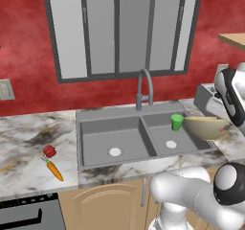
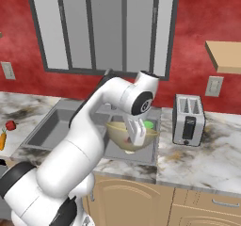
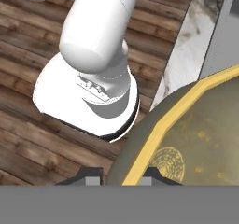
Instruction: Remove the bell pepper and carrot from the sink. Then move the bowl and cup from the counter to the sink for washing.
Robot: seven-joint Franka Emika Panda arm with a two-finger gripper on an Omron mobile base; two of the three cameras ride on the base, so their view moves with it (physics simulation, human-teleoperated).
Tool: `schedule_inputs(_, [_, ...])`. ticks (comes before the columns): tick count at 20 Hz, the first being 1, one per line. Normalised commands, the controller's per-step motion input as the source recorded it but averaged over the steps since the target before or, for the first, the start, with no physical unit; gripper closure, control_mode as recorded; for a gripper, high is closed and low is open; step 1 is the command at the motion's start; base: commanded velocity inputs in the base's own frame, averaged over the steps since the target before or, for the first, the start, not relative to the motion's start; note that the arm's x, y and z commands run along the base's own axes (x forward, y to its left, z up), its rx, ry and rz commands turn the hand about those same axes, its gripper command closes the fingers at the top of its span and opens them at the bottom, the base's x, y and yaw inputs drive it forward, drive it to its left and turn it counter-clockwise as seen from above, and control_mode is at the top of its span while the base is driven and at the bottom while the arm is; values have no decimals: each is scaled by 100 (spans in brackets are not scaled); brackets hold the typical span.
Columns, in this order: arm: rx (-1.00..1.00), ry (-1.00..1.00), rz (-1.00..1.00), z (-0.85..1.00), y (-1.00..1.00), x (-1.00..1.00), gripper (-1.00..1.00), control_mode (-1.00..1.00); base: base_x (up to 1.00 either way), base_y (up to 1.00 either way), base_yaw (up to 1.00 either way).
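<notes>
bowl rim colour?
Yellow rim on the bowl, olive inside with pale speckles; clearest in the hand view.

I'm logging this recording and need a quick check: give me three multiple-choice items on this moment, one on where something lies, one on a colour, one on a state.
1. Where do the bell pepper and the carrot lie?
A. In the left basin
B. On the counter left of the sink
C. Beside the toaster

2. What colour is the cup?
A. Green
B. Blue
C. White

3. What is the state of the bowl?
A. Flat on the counter
B. Resting on the bottom of a basin
C. Held tilted in the gripper at the sink's right edge

Answers:
1 B: both rest on the marble counter, outside the sink, whose basins hold no food.
2 A: it is bright green, just left of the bowl.
3 C: the gripper is closed on the bowl's rim, and the bowl hangs tilted, off any surface.
</notes>
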Motion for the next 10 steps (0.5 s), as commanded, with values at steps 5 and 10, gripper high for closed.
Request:
schedule_inputs(5, [4,0,1,-3,29,13,100,-100,0,0,0])
schedule_inputs(10, [4,1,0,-7,26,20,100,-100,0,0,0])
